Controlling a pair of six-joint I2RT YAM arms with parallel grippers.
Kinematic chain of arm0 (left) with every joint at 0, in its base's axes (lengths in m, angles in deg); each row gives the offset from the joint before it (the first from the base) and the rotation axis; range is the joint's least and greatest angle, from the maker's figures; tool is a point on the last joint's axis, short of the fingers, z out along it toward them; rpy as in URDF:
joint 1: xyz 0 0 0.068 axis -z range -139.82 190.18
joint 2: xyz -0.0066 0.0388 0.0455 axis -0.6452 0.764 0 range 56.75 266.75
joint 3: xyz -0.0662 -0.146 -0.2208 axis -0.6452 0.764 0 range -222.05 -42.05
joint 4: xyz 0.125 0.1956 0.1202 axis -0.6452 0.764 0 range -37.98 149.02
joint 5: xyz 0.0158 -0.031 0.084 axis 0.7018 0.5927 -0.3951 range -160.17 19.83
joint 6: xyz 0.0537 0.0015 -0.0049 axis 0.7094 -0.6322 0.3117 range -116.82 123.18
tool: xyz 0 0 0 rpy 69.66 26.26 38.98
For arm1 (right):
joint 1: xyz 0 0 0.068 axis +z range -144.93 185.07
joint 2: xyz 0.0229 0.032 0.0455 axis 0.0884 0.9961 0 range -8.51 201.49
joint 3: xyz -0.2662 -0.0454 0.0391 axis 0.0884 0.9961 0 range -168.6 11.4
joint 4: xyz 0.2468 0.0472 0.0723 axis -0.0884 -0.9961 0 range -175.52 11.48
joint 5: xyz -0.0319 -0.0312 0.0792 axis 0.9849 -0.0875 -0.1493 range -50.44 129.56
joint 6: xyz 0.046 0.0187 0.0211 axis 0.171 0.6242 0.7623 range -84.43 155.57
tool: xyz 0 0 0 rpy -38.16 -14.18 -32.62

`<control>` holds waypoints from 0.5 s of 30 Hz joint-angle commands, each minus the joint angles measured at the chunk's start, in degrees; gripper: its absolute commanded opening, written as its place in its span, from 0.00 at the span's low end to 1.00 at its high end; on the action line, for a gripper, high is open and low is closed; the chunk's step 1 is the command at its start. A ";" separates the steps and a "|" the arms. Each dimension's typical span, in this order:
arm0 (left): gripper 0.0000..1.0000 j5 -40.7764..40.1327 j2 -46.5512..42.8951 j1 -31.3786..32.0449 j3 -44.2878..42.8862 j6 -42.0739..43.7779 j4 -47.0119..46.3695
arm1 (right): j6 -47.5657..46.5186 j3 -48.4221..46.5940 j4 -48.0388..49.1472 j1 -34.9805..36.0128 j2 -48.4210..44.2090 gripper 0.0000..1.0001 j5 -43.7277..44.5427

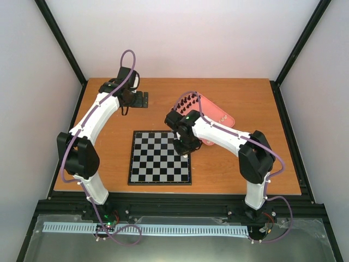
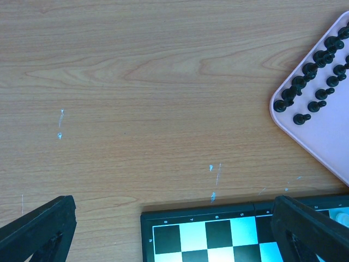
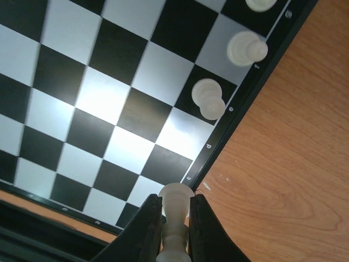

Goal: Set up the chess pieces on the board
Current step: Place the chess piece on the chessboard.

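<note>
The black-and-silver board lies at the table's middle. My right gripper hovers over its right edge, shut on a cream-white chess piece, held just above the edge near the c file. Three white pieces stand in the board's edge row, one further along and one cut off by the frame. My left gripper is open and empty above the bare table behind the board; its fingers stand wide apart, and the board's corner shows below them.
A pink tray sits to the back right of the board, with several black pieces in rows at its far end; they also show in the left wrist view. Bare wood table lies behind and left of the board.
</note>
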 commanded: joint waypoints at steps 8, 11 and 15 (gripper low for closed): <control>1.00 0.80 -0.04 0.10 0.66 0.36 -1.31 | -0.62 5.21 7.88 0.26 0.88 0.03 1.21; 1.00 0.77 0.09 0.10 0.40 0.39 -1.40 | -1.31 5.18 8.46 0.26 1.85 0.03 0.91; 1.00 0.11 0.12 0.14 0.34 0.66 -1.24 | -2.08 5.59 9.09 0.27 2.64 0.03 0.36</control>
